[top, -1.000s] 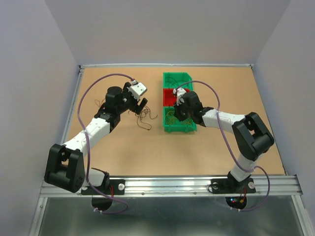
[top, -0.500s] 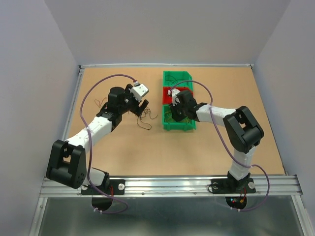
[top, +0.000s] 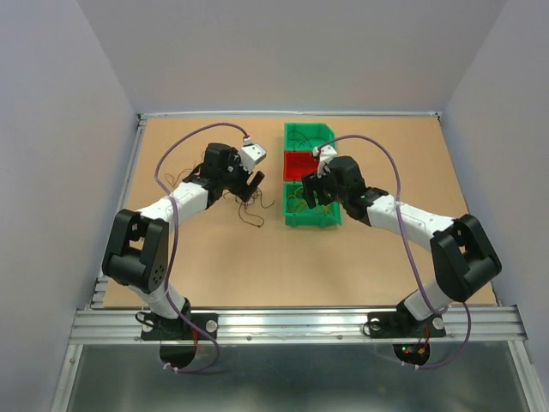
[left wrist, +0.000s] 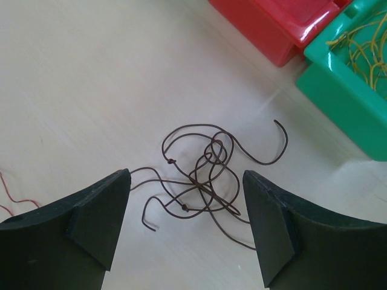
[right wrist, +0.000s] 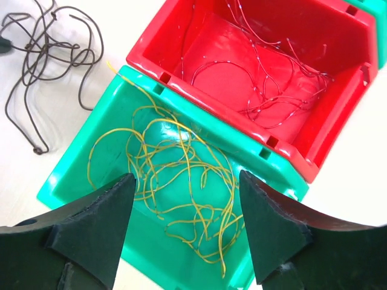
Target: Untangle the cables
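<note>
Dark brown cables [left wrist: 208, 175] lie in a loose tangle on the table, between and just ahead of the fingertips of my open left gripper [left wrist: 186, 175]. From above, that tangle [top: 251, 208] sits beside the left gripper [top: 250, 184]. My right gripper [right wrist: 186, 178] hangs open over the near green bin [right wrist: 205, 130], with nothing between its fingers. Yellow cables [right wrist: 181, 175] lie loose inside that bin. Reddish cables [right wrist: 260, 78] lie in the red bin [right wrist: 211, 106]. Seen from above, the right gripper [top: 309, 193] is at the bin row's right side.
Three bins stand in a row at table centre: far green bin [top: 309, 136], red bin [top: 298, 163], near green bin [top: 313, 227]. A reddish strand [left wrist: 12, 196] lies left of the left gripper. More thin strands [top: 176, 180] lie beyond the left arm.
My right gripper has opened above the near green bin and its arm has swung out to the right. The left arm has stretched farther toward the dark tangle.
</note>
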Controlling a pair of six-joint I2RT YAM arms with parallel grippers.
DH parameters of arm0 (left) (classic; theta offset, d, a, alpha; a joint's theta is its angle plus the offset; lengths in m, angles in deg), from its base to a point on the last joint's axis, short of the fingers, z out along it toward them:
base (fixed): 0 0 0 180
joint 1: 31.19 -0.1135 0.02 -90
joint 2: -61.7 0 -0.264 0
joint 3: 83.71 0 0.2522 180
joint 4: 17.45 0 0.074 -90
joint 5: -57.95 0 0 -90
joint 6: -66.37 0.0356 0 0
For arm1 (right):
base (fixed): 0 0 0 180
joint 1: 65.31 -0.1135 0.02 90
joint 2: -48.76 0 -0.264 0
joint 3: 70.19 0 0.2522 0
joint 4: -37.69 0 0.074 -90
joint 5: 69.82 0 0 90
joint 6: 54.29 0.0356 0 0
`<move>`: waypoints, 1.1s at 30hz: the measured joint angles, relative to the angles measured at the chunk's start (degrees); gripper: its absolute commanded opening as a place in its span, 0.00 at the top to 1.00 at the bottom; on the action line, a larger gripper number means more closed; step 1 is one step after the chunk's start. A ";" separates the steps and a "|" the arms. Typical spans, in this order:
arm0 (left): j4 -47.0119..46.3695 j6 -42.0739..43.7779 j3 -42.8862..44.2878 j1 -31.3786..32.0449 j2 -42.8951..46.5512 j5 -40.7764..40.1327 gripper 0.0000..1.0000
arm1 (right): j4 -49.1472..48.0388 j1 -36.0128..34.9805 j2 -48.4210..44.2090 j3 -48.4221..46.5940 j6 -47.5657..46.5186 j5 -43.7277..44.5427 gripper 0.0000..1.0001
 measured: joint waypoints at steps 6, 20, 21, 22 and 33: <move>3.15 0.04 2.12 0.00 -3.80 -0.02 0.14 | -1.46 0.00 -5.40 4.52 0.63 0.63 0.24; 8.41 1.36 8.37 0.52 -13.92 1.33 1.00 | -10.43 0.00 -19.69 15.06 1.64 0.72 0.26; 8.63 1.55 8.66 0.66 -14.53 1.70 1.00 | -11.26 0.00 -20.28 15.63 1.64 0.28 0.26; 8.74 1.62 8.68 0.76 -14.62 1.88 1.00 | -11.96 0.00 -20.74 16.11 1.64 -0.13 0.26; 9.25 1.68 5.49 1.07 -3.19 4.70 1.00 | -21.99 0.00 -14.21 16.90 -0.28 -14.14 0.28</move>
